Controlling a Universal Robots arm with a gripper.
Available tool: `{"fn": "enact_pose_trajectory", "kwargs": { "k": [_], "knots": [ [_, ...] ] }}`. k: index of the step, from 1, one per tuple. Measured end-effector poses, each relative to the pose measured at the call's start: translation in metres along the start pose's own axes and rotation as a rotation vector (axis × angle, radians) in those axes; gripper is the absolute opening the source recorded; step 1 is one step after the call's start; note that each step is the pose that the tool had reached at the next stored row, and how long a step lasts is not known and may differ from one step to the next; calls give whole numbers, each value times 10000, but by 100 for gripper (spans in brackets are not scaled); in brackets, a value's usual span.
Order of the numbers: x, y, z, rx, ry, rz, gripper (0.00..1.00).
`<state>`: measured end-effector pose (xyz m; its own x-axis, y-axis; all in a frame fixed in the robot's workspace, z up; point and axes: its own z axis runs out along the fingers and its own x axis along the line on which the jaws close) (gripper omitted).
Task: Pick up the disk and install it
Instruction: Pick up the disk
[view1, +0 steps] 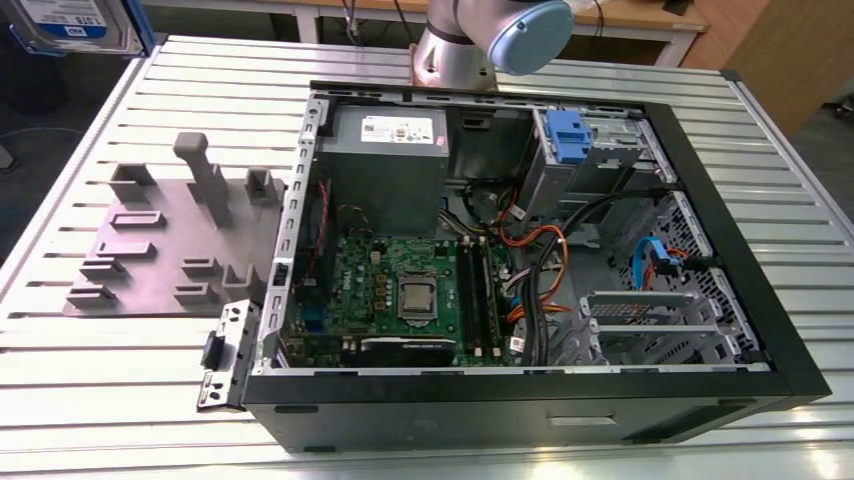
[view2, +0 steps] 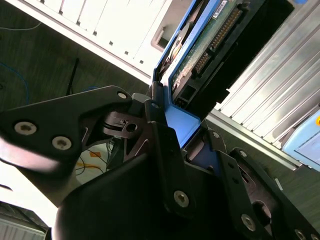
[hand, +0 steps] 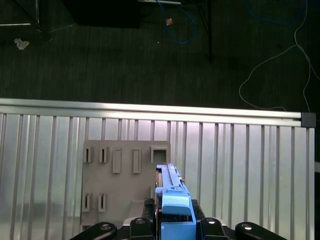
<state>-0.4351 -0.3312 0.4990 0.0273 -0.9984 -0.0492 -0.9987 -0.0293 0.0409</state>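
My gripper (hand: 172, 227) is shut on the disk (hand: 171, 192), clamping the blue plastic carrier at one end. In the second wrist view the disk (view2: 210, 45) shows its green circuit-board side and connector row, with the blue end tab between the black fingers (view2: 165, 145) of the gripper (view2: 182, 132). In the first wrist view the disk hangs above the grey holder plate (hand: 125, 175). The disk (view1: 74, 25), with its white-and-blue label, sits at the top corner on the exterior view's left, lifted off the table.
An open computer case (view1: 747, 300) lies on the slatted metal table (view1: 134, 380), with a motherboard (view1: 414, 290), a grey power supply (view1: 387, 160) and a drive bay with a blue carrier (view1: 570, 135). The grey holder plate (view1: 174, 240) has upright pegs. The arm (view1: 481, 40) stands behind the case.
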Motion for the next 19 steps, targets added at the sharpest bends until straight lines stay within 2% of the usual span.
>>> {"fn": "enact_pose_trajectory", "kwargs": {
  "k": [6, 13, 15, 16, 19],
  "knots": [
    [1, -32, 0, 2, -1, 0, 37],
    [28, -36, -2, 2, 8, -1, 37],
    [40, -36, -2, 1, 54, 2, 37],
    [44, -36, -2, -1, 100, 5, 37],
    [51, -35, -3, -6, 304, 12, 37]
  ]
}}
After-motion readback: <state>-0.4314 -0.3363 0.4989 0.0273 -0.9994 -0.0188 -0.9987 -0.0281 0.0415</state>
